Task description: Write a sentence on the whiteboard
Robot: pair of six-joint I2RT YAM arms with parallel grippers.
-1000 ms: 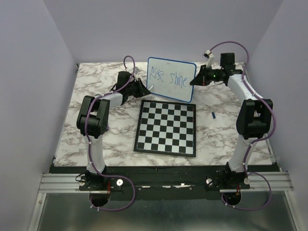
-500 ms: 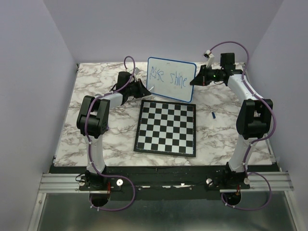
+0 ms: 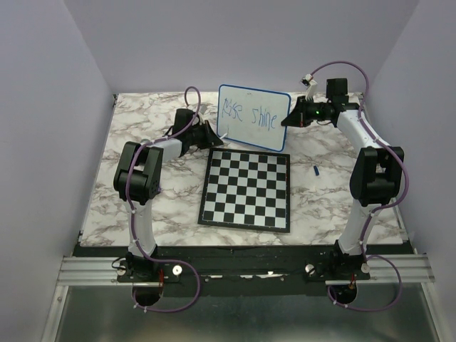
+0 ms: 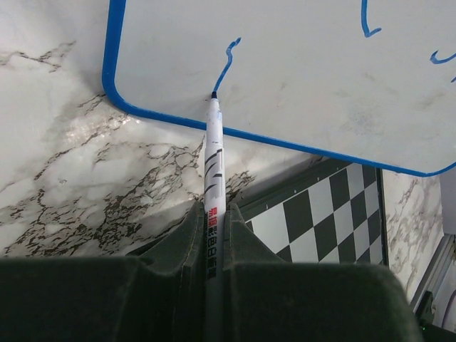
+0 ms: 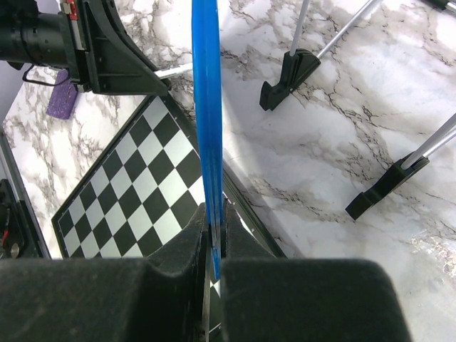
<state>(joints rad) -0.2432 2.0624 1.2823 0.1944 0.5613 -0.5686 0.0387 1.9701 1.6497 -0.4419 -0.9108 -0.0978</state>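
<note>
The whiteboard point(image 3: 254, 117) stands upright at the back of the table, with blue handwriting "Rise shine" point(image 3: 248, 114) on it. My right gripper point(image 3: 288, 118) is shut on its right edge; the right wrist view shows the blue rim point(image 5: 207, 107) edge-on between the jaws. My left gripper point(image 3: 211, 137) is shut on a white marker point(image 4: 214, 171). The marker tip touches the board's lower left part point(image 4: 285, 64), at the bottom of a short blue stroke point(image 4: 226, 63) below the first line.
A black-and-white chessboard point(image 3: 247, 188) lies flat in front of the whiteboard. A small blue marker cap point(image 3: 315, 170) lies to its right. Black stand feet point(image 5: 292, 71) on thin rods rest on the marble behind the board.
The left gripper and marker have shifted slightly down and right along the board's lower left. The right arm and the board have not moved.
</note>
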